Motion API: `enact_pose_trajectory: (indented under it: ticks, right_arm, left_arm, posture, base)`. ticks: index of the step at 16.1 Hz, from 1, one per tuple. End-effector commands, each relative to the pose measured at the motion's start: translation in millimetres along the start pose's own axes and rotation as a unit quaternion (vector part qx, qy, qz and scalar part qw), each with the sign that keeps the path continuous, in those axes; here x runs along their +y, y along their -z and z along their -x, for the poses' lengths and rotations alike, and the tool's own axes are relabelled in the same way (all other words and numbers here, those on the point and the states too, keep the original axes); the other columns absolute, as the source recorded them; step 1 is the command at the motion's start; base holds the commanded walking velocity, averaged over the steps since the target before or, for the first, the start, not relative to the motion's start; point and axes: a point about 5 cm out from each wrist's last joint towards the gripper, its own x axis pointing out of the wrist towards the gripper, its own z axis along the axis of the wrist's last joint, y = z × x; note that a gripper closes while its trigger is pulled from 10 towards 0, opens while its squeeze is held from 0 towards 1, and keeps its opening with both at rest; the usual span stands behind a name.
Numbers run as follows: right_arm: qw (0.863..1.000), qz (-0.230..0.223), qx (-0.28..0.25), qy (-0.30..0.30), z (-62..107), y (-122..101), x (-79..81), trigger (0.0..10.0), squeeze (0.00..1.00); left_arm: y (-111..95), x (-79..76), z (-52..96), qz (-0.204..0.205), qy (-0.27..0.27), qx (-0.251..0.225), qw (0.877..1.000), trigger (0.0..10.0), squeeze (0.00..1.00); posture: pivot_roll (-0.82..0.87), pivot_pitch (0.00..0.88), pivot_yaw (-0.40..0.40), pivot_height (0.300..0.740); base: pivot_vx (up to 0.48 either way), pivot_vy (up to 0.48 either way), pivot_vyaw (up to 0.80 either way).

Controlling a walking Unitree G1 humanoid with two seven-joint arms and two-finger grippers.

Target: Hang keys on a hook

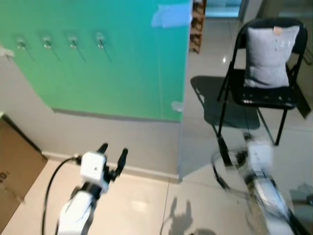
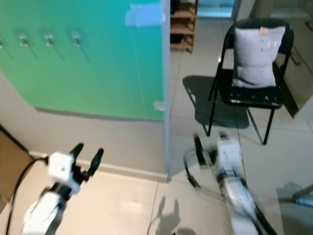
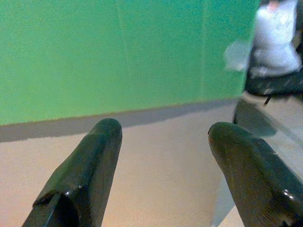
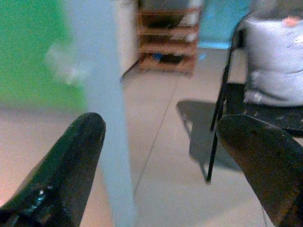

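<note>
Both grippers are up in front of the robot, and neither has anything in it. Left gripper (image 1: 113,151) has its black fingers spread wide apart with nothing between them, pointing at the plain lower wall under the green panel (image 1: 122,68). Right gripper (image 2: 209,142) is smeared with blur in the head views, so it looks mid-swing, but its wrist view shows its fingers (image 4: 61,170) parted wide too, empty, aimed past the wall corner toward the black folding chair (image 2: 252,98) with the grey cushion (image 2: 255,56) on it.

Keys? Can't spot them anywhere, honestly. Not in either gripper, not on the floor that I can see, and if they're on the chair seat they're too small or blurry to make out.

The hooks (image 1: 100,41) are a row of small metal ones high up on the green panel, all bare as far as I can tell, well above and off to the left gripper's side.

So my read: this is still the very first step, finding and picking up the keys, with nothing hung yet. Next move needs the robot to locate them first, possibly over by the chair, then get a pinch on the ring before reaching way up for a hook. There's also a cardboard box (image 1: 14,166) leaning at the far left.
</note>
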Motion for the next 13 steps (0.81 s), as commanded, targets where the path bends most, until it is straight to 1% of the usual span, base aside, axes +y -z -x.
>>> enact_pose_trajectory:
  ticks: [1,2,3,4,5,6,7,8,9,10,11,12,13]
  right_arm:
    - [1.000,0.000,0.004,-0.021,7.1,2.5,7.0,10.0,0.00]
    - [1.000,-0.004,0.011,-0.023,8.2,8.6,11.9,10.0,0.00]
    - [1.000,-0.012,0.009,-0.022,0.2,12.4,19.0,10.0,0.00]
    - [1.000,-0.023,-0.006,-0.018,-12.4,6.2,24.5,10.0,0.00]
    - [0.999,-0.032,-0.015,-0.023,-20.3,1.4,29.7,10.0,0.00]
    - [0.999,-0.033,-0.023,-0.025,-25.4,-2.4,34.4,10.0,0.00]
    - [0.998,-0.048,-0.027,-0.019,-30.3,-4.9,37.9,10.0,0.00]
    - [0.998,-0.044,-0.031,-0.024,-31.7,-6.1,39.2,10.0,0.00]
    - [0.998,-0.046,-0.033,-0.026,-34.9,-4.8,40.0,10.0,0.00]
    - [0.998,-0.054,-0.024,-0.023,-37.4,-1.7,39.4,10.0,0.00]
    - [0.998,-0.061,-0.018,-0.020,-39.1,0.0,39.7,10.0,0.00]
    - [0.998,-0.066,-0.015,-0.019,-40.0,1.1,40.6,10.0,0.00]
    - [0.997,-0.067,-0.014,-0.019,-40.2,1.5,41.1,10.0,0.00]
  left_arm:
    - [-3.6,-0.2,1.6,0.006,0.003,-0.006,1.000,10.0,0.00]
    - [-2.1,-5.5,2.5,0.005,0.010,-0.009,1.000,10.0,0.00]
    - [3.4,-11.6,-0.7,0.016,-0.001,-0.007,1.000,10.0,0.00]
    - [8.1,-15.4,-6.1,0.026,-0.023,-0.003,0.999,10.0,0.00]
    - [11.8,-14.3,-11.8,0.028,-0.026,0.003,0.999,10.0,0.00]
    - [16.6,-11.0,-19.8,0.028,-0.029,0.030,0.999,10.0,0.00]
    - [16.9,-7.3,-24.9,0.039,-0.035,0.037,0.998,10.0,0.00]
    - [16.2,-5.7,-25.7,0.031,-0.034,0.040,0.998,10.0,0.00]
    - [13.2,-4.1,-29.3,0.022,-0.020,0.046,0.998,10.0,0.00]
    - [9.2,-3.0,-34.4,0.028,-0.012,0.040,0.999,10.0,0.00]
    - [4.7,-1.5,-39.7,0.032,-0.012,0.033,0.999,10.0,0.00]
    - [2.1,-3.4,-43.1,0.039,-0.005,0.029,0.999,10.0,0.00]
    - [1.5,-4.9,-44.0,0.044,-0.001,0.028,0.999,10.0,0.00]
  posture:
    - [-0.25,0.003,0.074,0.736]
    - [-0.25,0.016,0.081,0.736]
    - [-0.25,0.014,0.082,0.736]
    - [-0.25,0.014,0.085,0.736]
    - [-0.25,0.009,0.102,0.736]
    - [-0.24,0.000,0.101,0.736]
    - [-0.24,0.000,0.105,0.736]
    - [-0.24,0.000,0.116,0.736]
    - [-0.23,0.000,0.123,0.736]
    - [-0.23,0.000,0.128,0.736]
    - [-0.23,0.000,0.130,0.736]
    - [-0.23,0.000,0.133,0.736]
    - [-0.23,0.000,0.133,0.736]
  base:
    - [0.000,0.000,0.00]
    - [0.000,0.000,0.00]
    - [0.000,0.000,0.00]
    - [0.000,0.000,0.00]
    - [0.000,0.000,0.00]
    - [0.000,0.000,0.00]
    - [-0.446,0.000,0.00]
    - [-0.446,0.000,0.00]
    - [-0.356,0.326,0.00]
    - [-0.296,0.379,0.00]
    - [0.000,0.454,0.00]
    - [0.000,0.472,0.00]
    - [0.000,0.472,0.00]
